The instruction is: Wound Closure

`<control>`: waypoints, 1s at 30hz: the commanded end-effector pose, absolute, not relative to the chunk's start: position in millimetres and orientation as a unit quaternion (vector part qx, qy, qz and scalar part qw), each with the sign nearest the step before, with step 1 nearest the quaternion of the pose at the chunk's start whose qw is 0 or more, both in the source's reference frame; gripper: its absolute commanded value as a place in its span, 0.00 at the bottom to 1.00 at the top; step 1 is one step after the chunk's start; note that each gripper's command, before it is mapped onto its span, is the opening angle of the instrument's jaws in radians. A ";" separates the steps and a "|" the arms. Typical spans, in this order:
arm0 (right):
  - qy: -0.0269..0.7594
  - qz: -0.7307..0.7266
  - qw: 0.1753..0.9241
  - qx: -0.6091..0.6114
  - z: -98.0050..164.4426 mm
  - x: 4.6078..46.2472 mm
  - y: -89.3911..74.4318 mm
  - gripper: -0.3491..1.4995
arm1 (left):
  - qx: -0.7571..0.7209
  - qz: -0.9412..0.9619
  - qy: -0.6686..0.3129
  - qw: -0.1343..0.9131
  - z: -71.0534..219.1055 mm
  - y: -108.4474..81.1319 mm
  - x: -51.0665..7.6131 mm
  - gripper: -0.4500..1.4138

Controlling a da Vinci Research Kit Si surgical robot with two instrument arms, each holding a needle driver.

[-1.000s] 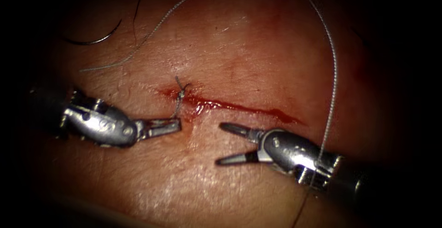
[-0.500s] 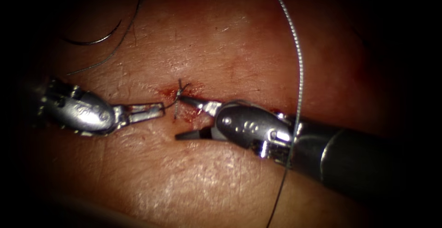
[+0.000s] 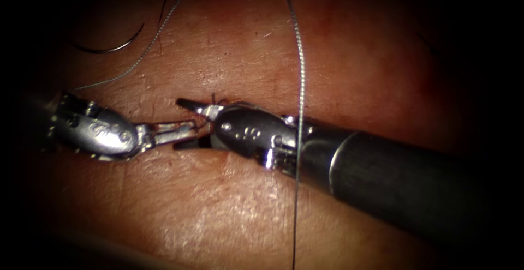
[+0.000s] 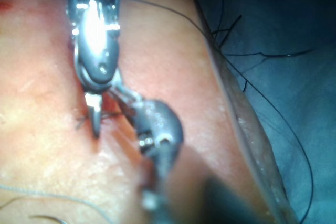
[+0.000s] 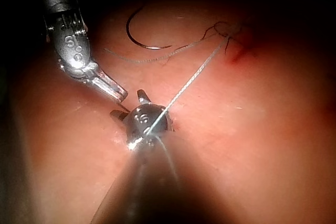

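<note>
cut [image 3: 218, 106]: mostly hidden under right claw [image 3: 188, 124] and its shaft
knot [image 3: 214, 100]: too small, half covered
thread [image 3: 299, 79]: cut off at top and bottom edges
needle [image 3: 112, 46]: left end fades into dark, upper left

We're at a surgical-training lab bench, not a clinic: a slab of pale pink pork tissue [image 4: 47, 145] ends at a cut edge and sits on a blue drape [image 4: 294, 77]. Loose dark thread ends [image 4: 236, 40] lie on the drape, and a spare curved steel needle [image 5: 149, 35] rests on the tissue.
</note>
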State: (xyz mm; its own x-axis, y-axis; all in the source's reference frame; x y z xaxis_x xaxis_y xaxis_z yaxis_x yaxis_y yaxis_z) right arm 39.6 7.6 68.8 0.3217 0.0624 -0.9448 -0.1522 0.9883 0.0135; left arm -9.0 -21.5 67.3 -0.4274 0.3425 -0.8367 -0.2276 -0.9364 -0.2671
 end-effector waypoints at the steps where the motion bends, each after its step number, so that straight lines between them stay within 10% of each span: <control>1: 0.583 0.063 0.809 -0.035 69.4 41.3 7.3 0.99 | -0.507 0.843 -0.059 0.169 67.8 -22.4 -9.0 0.00; 22: 0.599 0.048 0.799 -0.026 70.0 43.1 7.1 0.91 | -0.509 0.841 -0.059 0.174 67.7 -22.5 -9.3 0.00; 26: 0.600 0.045 0.798 -0.023 70.0 42.7 7.0 0.47 | -0.509 0.841 -0.059 0.174 67.7 -22.5 -9.4 0.00; 28: 0.600 0.044 0.798 -0.021 69.9 42.7 6.9 0.00 | -0.509 0.841 -0.060 0.174 67.7 -22.5 -9.5 0.00; 30: 0.603 0.041 0.797 -0.018 69.9 42.6 6.9 0.00 | -0.509 0.841 -0.059 0.174 67.7 -22.6 -9.6 0.00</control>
State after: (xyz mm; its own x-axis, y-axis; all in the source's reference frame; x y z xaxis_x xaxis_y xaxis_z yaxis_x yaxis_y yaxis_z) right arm 41.8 7.3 69.5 0.2722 0.0415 -0.9613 -0.0892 0.9959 0.0177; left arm -9.6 -21.7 67.1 -0.4193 0.3502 -0.8376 -0.2334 -0.9332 -0.2734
